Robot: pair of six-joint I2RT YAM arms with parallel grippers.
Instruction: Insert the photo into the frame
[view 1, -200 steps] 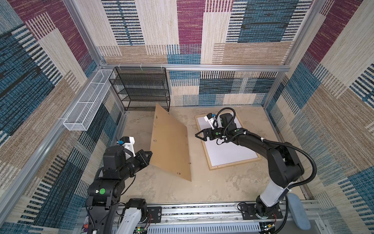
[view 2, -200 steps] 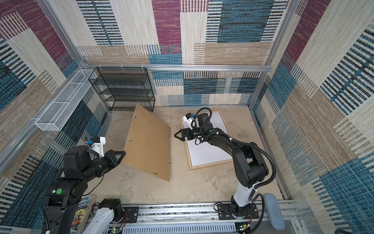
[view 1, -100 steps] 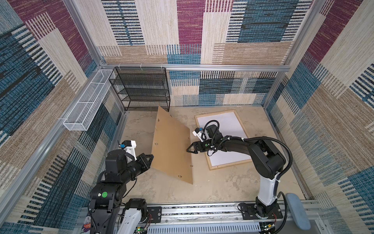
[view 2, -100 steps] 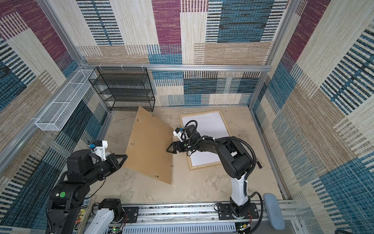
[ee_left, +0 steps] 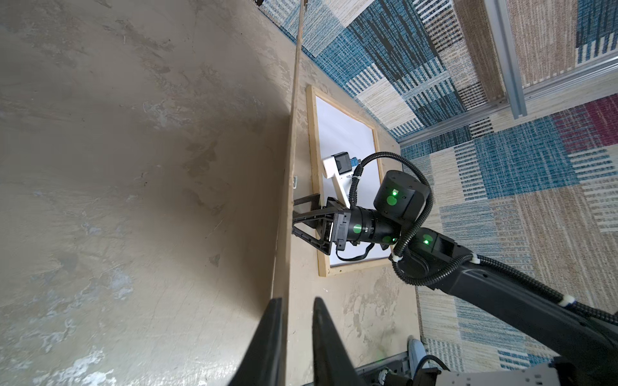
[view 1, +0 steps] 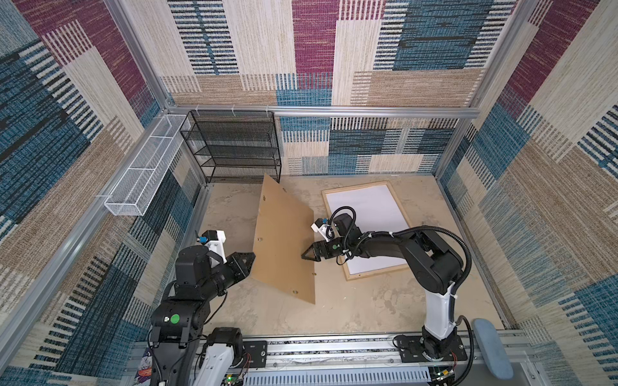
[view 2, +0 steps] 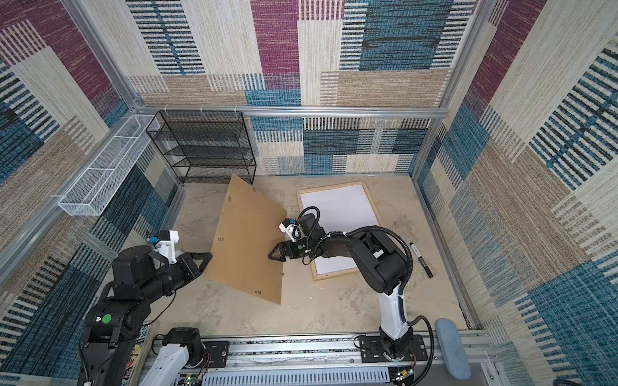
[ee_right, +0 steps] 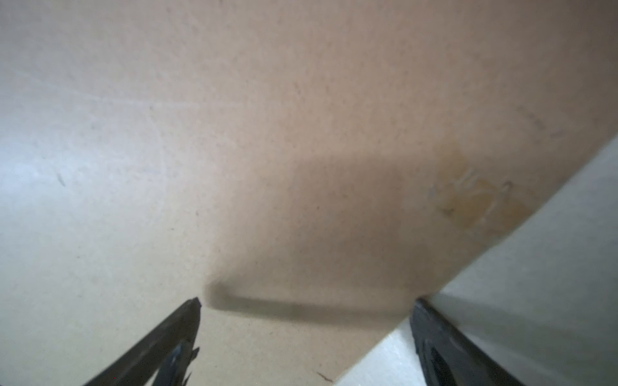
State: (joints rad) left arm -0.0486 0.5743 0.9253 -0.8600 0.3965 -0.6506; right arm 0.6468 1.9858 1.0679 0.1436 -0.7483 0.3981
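Note:
The pale wood frame [view 1: 378,271] [view 2: 334,274] lies flat on the floor at the right, and a plain white sheet [view 1: 364,210] fills it. No printed side of the photo shows. A brown backing board [view 1: 284,240] [view 2: 247,240] stands tilted on its lower edge in the middle. My left gripper [view 1: 252,255] [ee_left: 297,300] straddles the board's left edge, slightly open. One finger lies on the board and the other stands off it. My right gripper [view 1: 302,257] [ee_right: 307,300] is wide open, its tips against the board's right face.
A black wire shelf [view 1: 234,147] stands at the back left, and a white wire basket [view 1: 143,173] hangs on the left wall. A black marker [view 2: 421,255] lies right of the frame. A blue pad [view 1: 491,347] rests at the front right.
My right gripper has swung left from above the frame to the board's face. My left gripper has loosened from a shut grip on the board's edge. The board has shifted only slightly.

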